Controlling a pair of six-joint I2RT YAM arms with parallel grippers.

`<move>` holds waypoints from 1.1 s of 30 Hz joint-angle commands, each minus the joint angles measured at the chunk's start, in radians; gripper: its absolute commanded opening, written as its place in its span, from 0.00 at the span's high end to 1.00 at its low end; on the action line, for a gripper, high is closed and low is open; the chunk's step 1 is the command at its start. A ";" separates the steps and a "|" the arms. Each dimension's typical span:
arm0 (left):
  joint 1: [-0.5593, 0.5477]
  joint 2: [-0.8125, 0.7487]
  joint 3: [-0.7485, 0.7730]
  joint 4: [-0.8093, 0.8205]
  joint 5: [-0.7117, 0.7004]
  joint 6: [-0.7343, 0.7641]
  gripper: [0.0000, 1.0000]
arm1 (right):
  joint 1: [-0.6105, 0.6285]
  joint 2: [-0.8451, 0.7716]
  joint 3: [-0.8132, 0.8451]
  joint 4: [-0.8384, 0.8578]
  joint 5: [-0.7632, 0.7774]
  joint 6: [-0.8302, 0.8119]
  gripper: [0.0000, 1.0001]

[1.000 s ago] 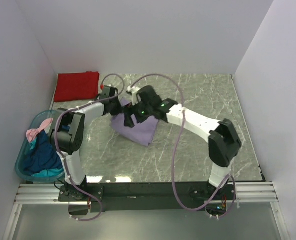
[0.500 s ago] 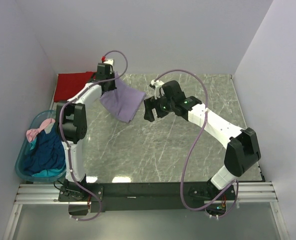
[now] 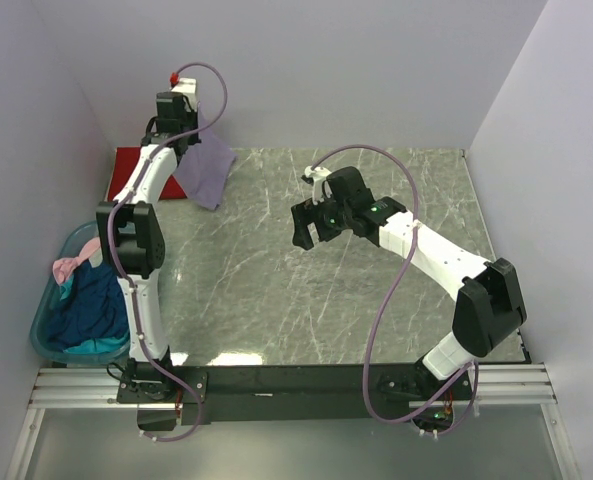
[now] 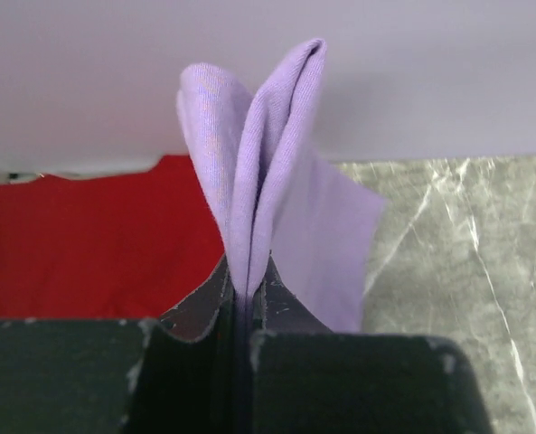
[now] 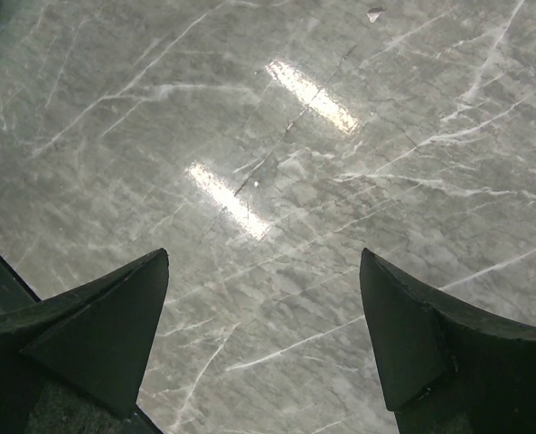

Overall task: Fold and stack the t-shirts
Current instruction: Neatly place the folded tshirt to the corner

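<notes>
My left gripper [image 3: 181, 128] is raised at the far left and is shut on the folded light purple t-shirt [image 3: 206, 170], which hangs from it in the air. In the left wrist view the purple t-shirt [image 4: 268, 181] is pinched between my left gripper [image 4: 247, 280] jaws. A folded red t-shirt [image 3: 131, 172] lies flat in the far left corner, and the red t-shirt [image 4: 96, 240] shows beneath the purple one. My right gripper [image 3: 311, 222] hovers open over the table's middle, with only marble between its fingertips [image 5: 150, 280].
A translucent teal tub [image 3: 46, 330] at the left edge holds pink and dark blue t-shirts [image 3: 86, 300]. White walls close in on the left, back and right. The grey marble table [image 3: 376, 300] spreads between the arms.
My left gripper lifted the purple t-shirt off the table centre and carried it back-left, above the red one. My right gripper drew back to the right.
</notes>
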 commanded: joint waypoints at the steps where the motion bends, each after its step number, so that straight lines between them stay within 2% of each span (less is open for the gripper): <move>1: -0.002 -0.011 0.060 0.034 0.013 0.041 1.00 | -0.007 -0.041 -0.010 0.027 0.004 -0.005 0.08; 13: 0.005 -0.013 0.185 0.019 0.014 0.052 1.00 | -0.007 -0.037 -0.003 0.019 0.003 -0.007 0.07; 33: 0.022 -0.043 0.175 0.025 0.008 0.077 1.00 | -0.007 0.000 0.010 0.008 -0.012 0.012 0.07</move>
